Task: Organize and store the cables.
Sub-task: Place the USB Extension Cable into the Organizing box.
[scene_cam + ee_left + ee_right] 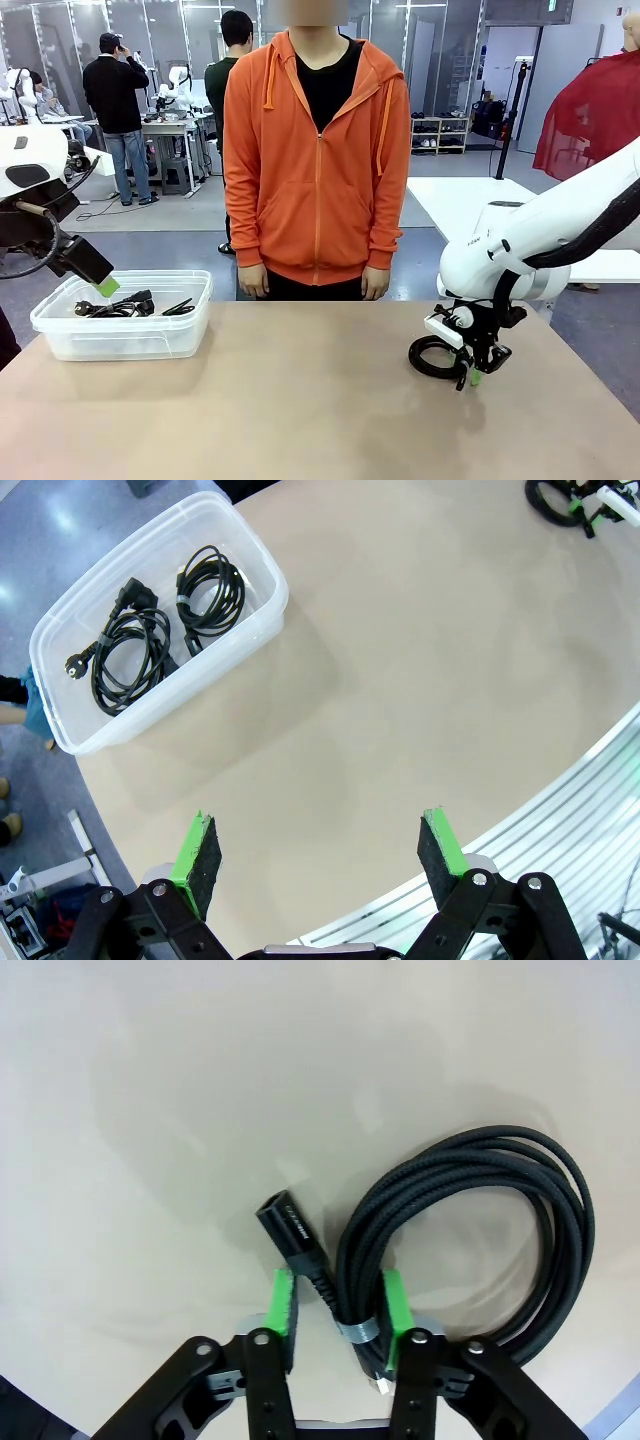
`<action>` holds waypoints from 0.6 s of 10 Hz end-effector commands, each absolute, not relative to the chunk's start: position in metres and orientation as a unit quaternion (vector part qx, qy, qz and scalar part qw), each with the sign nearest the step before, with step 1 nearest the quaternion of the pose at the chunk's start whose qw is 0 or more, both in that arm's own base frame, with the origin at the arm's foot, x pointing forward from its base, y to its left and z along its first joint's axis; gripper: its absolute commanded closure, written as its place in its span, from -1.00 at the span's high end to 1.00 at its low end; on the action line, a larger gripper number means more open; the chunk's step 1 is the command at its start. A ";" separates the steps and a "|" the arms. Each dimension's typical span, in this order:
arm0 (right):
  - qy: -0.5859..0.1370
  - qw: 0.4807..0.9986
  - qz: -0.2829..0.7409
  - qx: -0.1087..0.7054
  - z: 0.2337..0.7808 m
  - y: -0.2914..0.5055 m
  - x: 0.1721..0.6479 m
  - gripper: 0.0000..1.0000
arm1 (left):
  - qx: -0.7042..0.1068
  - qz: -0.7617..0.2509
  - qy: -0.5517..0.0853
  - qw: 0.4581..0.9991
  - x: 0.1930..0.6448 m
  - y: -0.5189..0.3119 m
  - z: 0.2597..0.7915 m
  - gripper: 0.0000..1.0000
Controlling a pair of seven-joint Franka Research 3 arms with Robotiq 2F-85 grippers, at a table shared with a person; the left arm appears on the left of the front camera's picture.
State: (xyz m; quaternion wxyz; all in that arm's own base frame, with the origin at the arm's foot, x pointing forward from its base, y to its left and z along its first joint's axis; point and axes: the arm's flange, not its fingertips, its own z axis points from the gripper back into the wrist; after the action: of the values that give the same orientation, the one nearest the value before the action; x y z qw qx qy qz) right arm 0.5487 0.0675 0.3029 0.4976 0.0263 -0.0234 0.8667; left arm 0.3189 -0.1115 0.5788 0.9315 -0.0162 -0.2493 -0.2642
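**A:** Where is your right gripper [338, 1305] now?

**B:** You have it down on the table [300, 400], on your right side. Its green fingers [283, 1300] are closing in on the bound part of a coiled cable [480, 1230]. The coil lies flat on the table top and its black plug [285, 1228] pokes out just past the fingers. In the front view you can see the same cable [428, 357] as a dark loop under the gripper [470, 378].

**A:** And your left gripper [320, 850]?

**B:** Its fingers [200, 855] are spread wide apart and there is nothing between them. In the front view it hangs over the back left part of the clear bin [120, 335], at your left edge of the table.

**A:** Are there cables in the bin?

**B:** Yes. The left wrist view shows you two black coils lying side by side on the bottom of the bin [60, 735]. One coil [125, 655] has a round plug at its end. The other coil [210, 590] sits just beside it.

**A:** Who else is there?

**B:** A person in an orange hoodie [315, 160] stands at the far side of the table, arms hanging down
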 end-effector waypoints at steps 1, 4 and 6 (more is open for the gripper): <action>-0.015 0.506 0.862 0.013 0.299 0.068 0.553 -0.95 | -0.015 -0.263 -0.247 0.932 0.317 -0.111 0.579 1.00; -0.014 0.510 0.860 0.015 0.298 0.068 0.552 -1.00 | -0.015 -0.263 -0.247 0.932 0.317 -0.111 0.579 1.00; -0.022 0.545 0.837 0.031 0.305 0.068 0.551 -1.00 | -0.015 -0.263 -0.247 0.932 0.317 -0.111 0.579 1.00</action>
State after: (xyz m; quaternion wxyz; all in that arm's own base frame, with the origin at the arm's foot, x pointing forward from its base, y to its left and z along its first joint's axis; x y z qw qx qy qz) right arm 0.5502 0.0662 0.3037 0.5162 0.0237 -0.0230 0.8558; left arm 0.3189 -0.1115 0.5787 0.9315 -0.0162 -0.2493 -0.2642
